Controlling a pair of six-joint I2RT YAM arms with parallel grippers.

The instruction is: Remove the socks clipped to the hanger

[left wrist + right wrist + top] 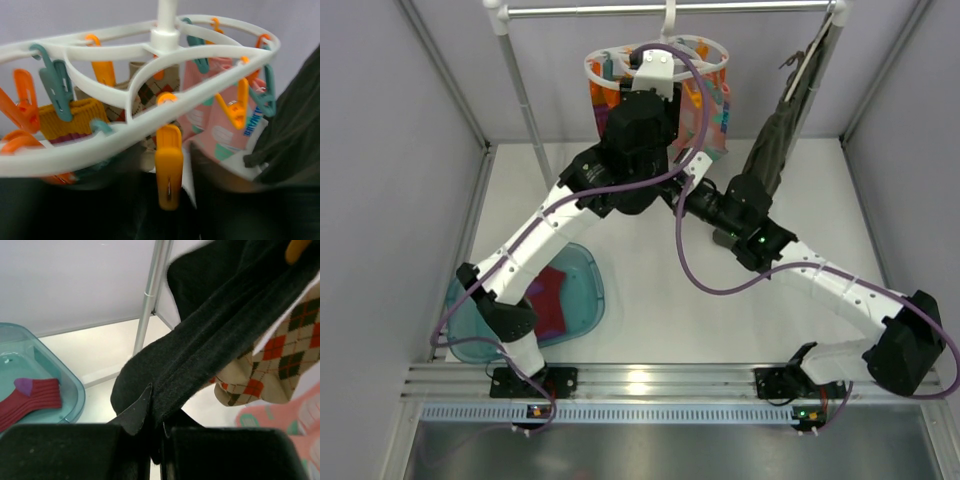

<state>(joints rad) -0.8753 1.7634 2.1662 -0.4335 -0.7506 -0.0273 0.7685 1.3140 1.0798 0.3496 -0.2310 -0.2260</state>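
Several socks [210, 135], argyle, pink-patterned and mustard, hang clipped to the hanger [210, 84] on the rail [660, 10], right gripper [156, 440] pinched tight on the black sock [210, 345], left gripper [196, 210] just under the frame, jaws too blurred to tell, one maroon sock [548, 300] in the teal tray [592, 290].

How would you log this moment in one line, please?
right gripper shut on black sock; left gripper at hanger, state unclear; maroon sock in tray

The right end effector [156, 416] pinches a black sock [200, 355] beside an argyle sock [272, 357].
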